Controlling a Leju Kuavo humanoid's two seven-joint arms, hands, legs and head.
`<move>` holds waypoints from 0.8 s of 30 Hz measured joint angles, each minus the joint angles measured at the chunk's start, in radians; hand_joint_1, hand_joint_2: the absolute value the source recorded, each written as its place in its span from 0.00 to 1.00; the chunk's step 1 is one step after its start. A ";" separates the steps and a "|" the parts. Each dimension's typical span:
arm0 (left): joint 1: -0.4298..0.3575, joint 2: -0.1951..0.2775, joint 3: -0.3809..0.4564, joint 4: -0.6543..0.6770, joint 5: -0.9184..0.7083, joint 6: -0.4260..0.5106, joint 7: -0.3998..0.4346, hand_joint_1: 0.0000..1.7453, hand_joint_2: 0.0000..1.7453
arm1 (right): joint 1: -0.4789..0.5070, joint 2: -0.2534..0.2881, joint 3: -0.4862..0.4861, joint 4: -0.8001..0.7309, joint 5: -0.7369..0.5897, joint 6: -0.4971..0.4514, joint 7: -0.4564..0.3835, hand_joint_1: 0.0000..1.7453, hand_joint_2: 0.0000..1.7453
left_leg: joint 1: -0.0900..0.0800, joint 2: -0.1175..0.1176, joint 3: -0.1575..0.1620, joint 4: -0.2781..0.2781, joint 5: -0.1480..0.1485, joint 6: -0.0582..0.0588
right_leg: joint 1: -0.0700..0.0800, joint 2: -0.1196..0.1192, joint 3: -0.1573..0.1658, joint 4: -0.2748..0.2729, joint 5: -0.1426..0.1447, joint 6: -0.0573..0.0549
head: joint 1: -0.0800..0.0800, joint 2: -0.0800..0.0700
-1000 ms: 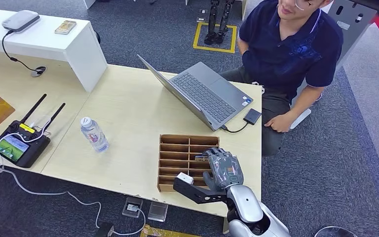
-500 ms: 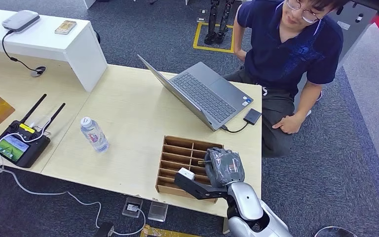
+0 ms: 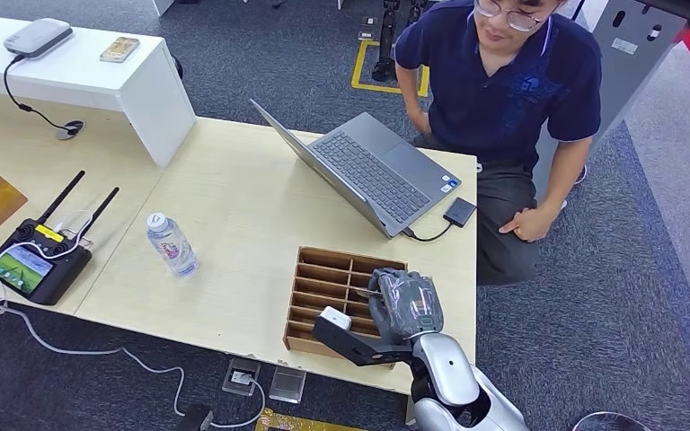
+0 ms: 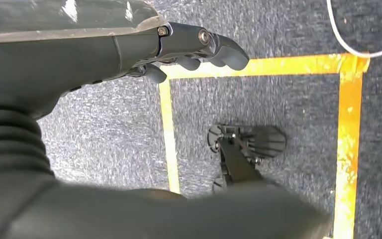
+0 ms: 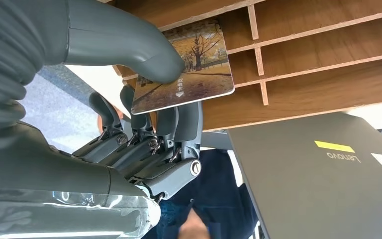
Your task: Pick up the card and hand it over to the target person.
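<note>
A: Where's the card [image 5: 186, 72] now?

B: Pinched in the right hand [image 3: 404, 305], lower centre of the head frame, just over the right side of the wooden rack [image 3: 323, 292]. In the right wrist frame the thumb [image 5: 124, 50] presses on the card's printed face and the dark fingers [image 5: 176, 124] back it from the other side. Roughly half the card juts past the thumb, in front of the rack's dividers.

A: And the left hand [image 4: 199, 47]?

B: Upper centre of its wrist frame, hanging above carpet with yellow tape lines [image 4: 253, 67]; fingers loosely curled, holding nothing.

A: What could go wrong from here?

B: I'd judge 2 things. The grip sits near 1 edge, so the card could pivot or slip out if its free end catches a divider as the hand lifts. And the person [image 3: 503, 99] sits at upper right, beyond the laptop [image 3: 368, 171]; a low sweep there could clip its lid.
</note>
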 joint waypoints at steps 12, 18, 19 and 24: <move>0.000 -0.010 -0.002 -0.001 -0.001 0.032 0.010 0.00 1.00 | -0.108 -0.025 -0.061 -0.139 0.014 -0.196 -0.104 0.82 1.00 | -0.001 0.001 -0.002 0.002 0.000 0.001 | -0.001 0.001 -0.003 0.002 0.000 0.000 | 0.000 0.000; 0.000 -0.019 -0.010 -0.002 -0.010 0.035 -0.005 0.00 1.00 | -0.172 0.030 -0.034 0.078 0.021 -0.347 -0.190 0.82 1.00 | 0.000 0.002 0.001 0.000 0.000 0.000 | 0.000 0.002 0.000 0.000 0.001 0.000 | 0.000 0.000; 0.000 -0.021 -0.013 -0.002 -0.013 0.035 -0.006 0.00 1.00 | -0.178 0.036 -0.032 0.112 0.022 -0.373 -0.196 0.82 1.00 | 0.000 0.003 0.001 -0.001 0.001 0.000 | 0.000 0.003 0.000 0.000 0.001 0.000 | 0.000 0.000; -0.001 -0.021 -0.024 -0.001 -0.023 0.031 -0.007 0.00 1.00 | -0.193 0.044 -0.031 0.204 0.033 -0.450 -0.212 0.82 1.00 | 0.000 0.002 0.002 -0.002 0.001 0.000 | 0.000 0.002 0.001 -0.001 0.001 0.000 | 0.000 0.000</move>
